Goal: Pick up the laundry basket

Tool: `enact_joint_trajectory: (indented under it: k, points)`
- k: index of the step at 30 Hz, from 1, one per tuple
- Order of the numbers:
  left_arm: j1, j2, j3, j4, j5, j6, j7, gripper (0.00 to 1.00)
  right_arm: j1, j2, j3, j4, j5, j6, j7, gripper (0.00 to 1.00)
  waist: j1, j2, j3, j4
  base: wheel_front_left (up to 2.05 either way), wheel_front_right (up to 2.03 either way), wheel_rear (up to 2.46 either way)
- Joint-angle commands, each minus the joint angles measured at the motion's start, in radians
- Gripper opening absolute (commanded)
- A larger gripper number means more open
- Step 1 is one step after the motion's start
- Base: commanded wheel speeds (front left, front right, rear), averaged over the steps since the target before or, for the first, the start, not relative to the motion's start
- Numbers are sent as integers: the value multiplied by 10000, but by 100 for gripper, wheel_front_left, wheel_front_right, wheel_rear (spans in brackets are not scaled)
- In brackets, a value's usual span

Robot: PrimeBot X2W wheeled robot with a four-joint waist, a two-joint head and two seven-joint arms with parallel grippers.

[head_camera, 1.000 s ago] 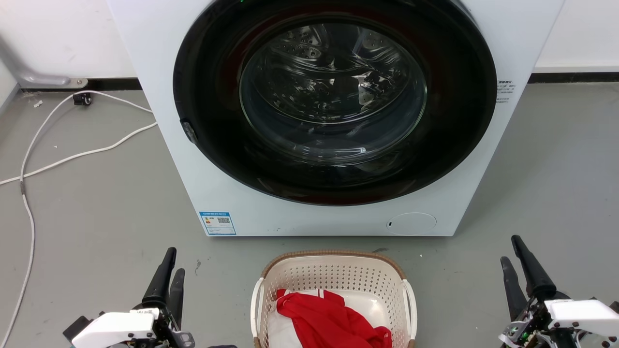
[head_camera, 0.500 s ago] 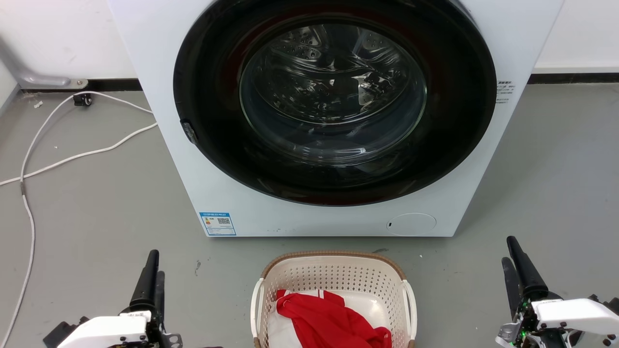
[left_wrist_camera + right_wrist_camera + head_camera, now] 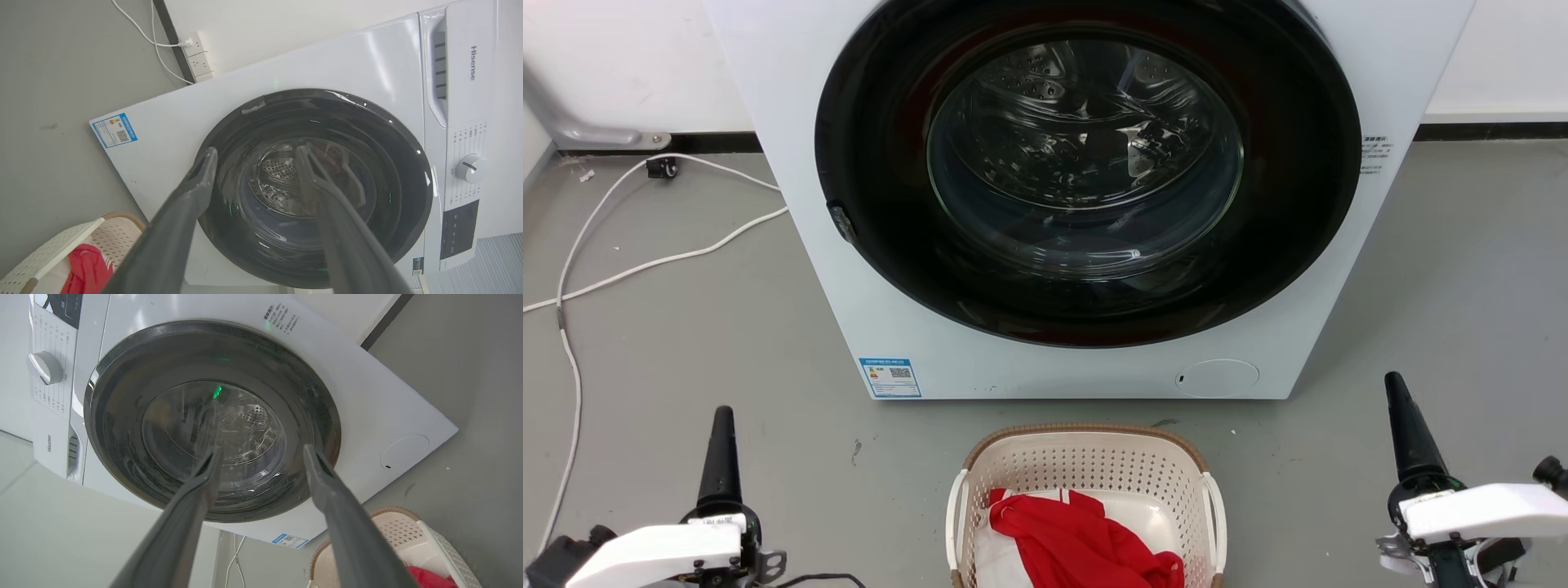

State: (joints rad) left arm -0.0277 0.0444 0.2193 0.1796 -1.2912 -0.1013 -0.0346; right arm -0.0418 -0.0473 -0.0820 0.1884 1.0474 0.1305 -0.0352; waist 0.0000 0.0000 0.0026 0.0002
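Your left gripper [image 3: 257,152] has its jaws spread wide and empty. Through the gap you look at the round dark door [image 3: 400,183] of the washing machine [image 3: 171,122]. Your right gripper [image 3: 260,451] is spread just as wide, also empty, and is aimed at the same door. In the head view each gripper sits low at its own side, fingers pointing up, and both are well apart from the laundry basket [image 3: 1086,467]. The basket stands on the grey floor [image 3: 686,367] between them, at the bottom centre, just in front of the machine. A red cloth [image 3: 1086,539] lies inside it over something white [image 3: 1152,508]. A white cable [image 3: 645,265] trails across the floor on your left.
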Motion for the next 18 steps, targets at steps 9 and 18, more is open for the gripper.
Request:
enact_joint_trajectory:
  k: [9, 18]
  points:
    - [284, 47, -436, -1513, 2248, 440, -388, 100, -65, -40, 426, -975, -2576, 1, -388, 100, 0, 0, 24, -6, 0, 0, 0]
    - [604, 51, -1274, -2112, 4080, 396, -643, 100, 65, -40, 699, -1369, -4134, 2, -644, 100, 0, 0, 33, -39, 0, 0, 0]
